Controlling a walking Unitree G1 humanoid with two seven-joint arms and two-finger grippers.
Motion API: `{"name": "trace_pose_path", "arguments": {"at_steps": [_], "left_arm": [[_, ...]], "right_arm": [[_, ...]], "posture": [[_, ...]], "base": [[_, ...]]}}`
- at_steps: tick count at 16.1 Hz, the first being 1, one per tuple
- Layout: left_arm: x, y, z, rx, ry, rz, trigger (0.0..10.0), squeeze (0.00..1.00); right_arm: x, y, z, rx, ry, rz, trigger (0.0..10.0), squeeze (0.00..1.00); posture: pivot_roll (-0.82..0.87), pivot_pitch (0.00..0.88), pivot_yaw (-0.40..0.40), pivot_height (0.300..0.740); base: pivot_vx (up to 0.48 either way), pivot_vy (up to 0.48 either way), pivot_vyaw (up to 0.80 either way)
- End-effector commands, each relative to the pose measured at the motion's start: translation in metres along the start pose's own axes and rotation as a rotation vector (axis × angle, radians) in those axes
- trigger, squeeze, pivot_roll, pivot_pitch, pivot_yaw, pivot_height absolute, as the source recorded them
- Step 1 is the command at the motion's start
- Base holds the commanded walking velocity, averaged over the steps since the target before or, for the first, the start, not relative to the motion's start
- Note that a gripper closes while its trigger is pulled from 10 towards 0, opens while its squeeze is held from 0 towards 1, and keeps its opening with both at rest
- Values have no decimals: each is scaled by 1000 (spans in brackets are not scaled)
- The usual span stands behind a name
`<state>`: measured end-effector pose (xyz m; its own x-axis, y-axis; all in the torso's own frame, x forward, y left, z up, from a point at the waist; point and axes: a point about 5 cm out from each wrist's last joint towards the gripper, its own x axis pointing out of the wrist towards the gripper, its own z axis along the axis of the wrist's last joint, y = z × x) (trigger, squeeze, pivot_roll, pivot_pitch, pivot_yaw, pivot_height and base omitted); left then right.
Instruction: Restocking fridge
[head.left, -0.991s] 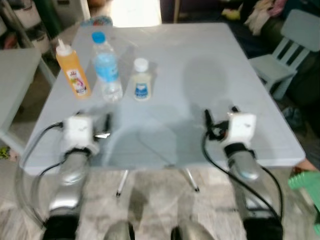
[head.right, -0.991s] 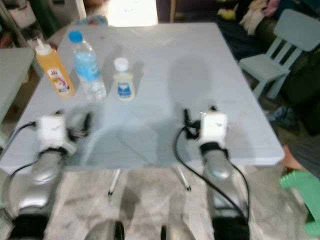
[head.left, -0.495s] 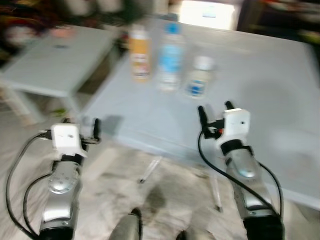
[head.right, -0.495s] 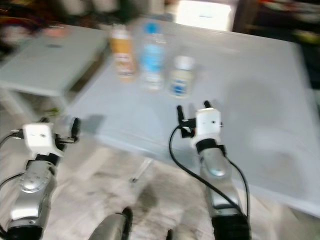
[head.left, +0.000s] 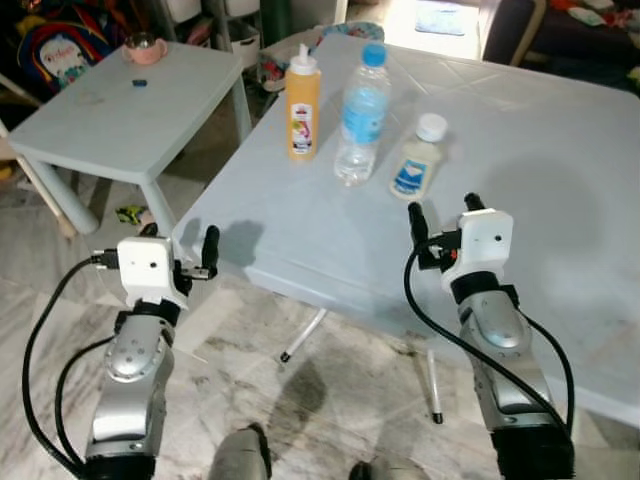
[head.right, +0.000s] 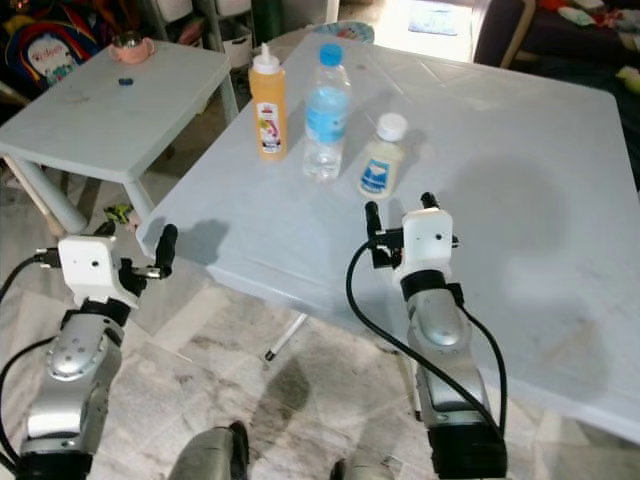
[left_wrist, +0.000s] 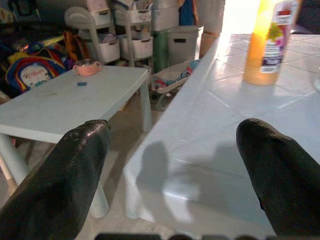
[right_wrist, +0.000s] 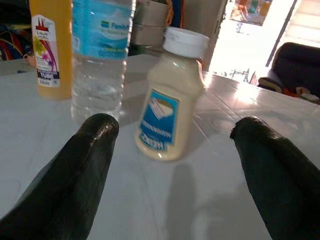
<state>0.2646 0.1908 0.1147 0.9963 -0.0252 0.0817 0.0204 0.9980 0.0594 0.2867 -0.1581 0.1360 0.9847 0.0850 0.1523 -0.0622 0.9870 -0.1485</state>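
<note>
Ahead of me on the pale bench (head.left: 520, 150) three containers stand upright in a row near its far left corner: an orange squeeze bottle (head.left: 302, 103) of orange sauce with a white nozzle cap, a clear water bottle (head.left: 362, 113) with a blue cap and blue label, water showing in its lower part, and a squat cream-coloured sauce bottle (head.left: 416, 158) with a white cap and blue label. The water bottle stands between the other two, each just beside its neighbour without touching. My right gripper (head.left: 441, 211) hovers over the bench, fingers spread wide and empty, pointing at the cream bottle, with bare bench top between them. My left gripper (head.left: 180, 238) hangs off the bench's near left corner, above the marbled floor (head.left: 320, 385), fingers also apart and holding nothing. To my left stands a smaller low table (head.left: 120, 120) carrying a pink cup (head.left: 145, 47) and a small blue thing (head.left: 139, 83) too tiny to name. Beyond it are storage shelves with bins (left_wrist: 127, 45) and a colourful backpack (left_wrist: 32, 75).
</note>
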Motion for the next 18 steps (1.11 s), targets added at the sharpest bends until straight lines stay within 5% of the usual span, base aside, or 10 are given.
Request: {"name": "trace_pose_path", "arguments": {"at_steps": [1,6,13,18], "left_arm": [[-2,1,3,1,-2,-3,10000,0],[-2,3,3,-8,0,-5,10000,0],[-4,7,2,-3,7,-5,10000,0],[-5,3,0,1,18,-18,10000,0]], "right_arm": [[-1,-2,8,-12,-33,-19,10000,0],[-3,-2,14,-46,-61,-13,10000,0],[-3,3,18,-58,-82,12,10000,0],[23,-4,30,-26,-113,71,10000,0]], "posture": [[-31,130,-26,740],[-36,132,-22,740],[-32,133,-20,740],[-22,148,-9,740]], "base": [[349,0,0],[354,0,0],[0,0,0],[0,0,0]]}}
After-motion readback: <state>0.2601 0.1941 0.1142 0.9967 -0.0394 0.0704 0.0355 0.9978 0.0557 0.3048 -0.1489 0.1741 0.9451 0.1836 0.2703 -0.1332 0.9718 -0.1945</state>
